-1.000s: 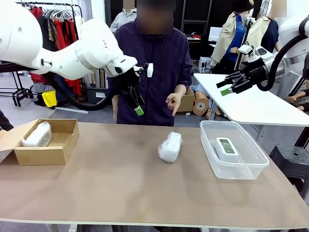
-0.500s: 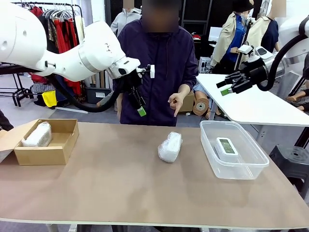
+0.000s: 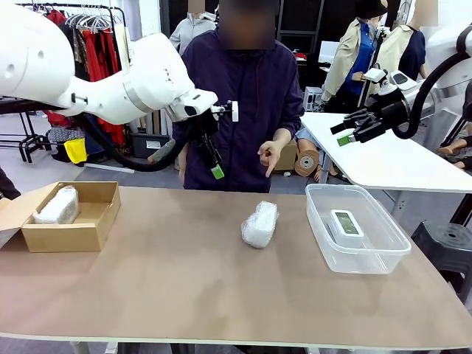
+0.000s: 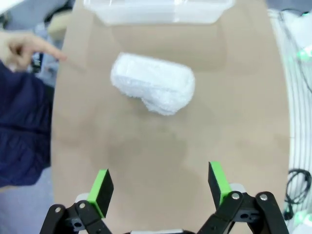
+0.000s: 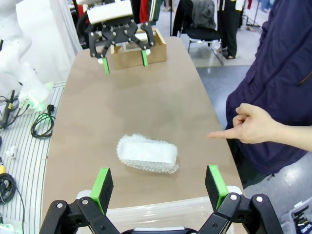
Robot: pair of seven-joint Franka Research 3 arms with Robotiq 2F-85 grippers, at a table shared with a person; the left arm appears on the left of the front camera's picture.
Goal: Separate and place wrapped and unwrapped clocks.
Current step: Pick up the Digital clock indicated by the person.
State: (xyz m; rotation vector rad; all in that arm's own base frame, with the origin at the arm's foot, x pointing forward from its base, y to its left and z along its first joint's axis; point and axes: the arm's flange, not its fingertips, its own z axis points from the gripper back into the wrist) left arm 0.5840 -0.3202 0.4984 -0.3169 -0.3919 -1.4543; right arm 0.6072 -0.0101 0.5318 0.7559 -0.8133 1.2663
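While the left gripper and right gripper hang spread and empty, one bubble-wrapped clock lies mid-table, another wrapped clock in the cardboard box, the bare digital clock in the clear tub.

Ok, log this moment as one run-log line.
left gripper: open, over table | right gripper: open, raised | loose bundle: mid-table, hand pointing at it | second bundle: in box | clock: in tub
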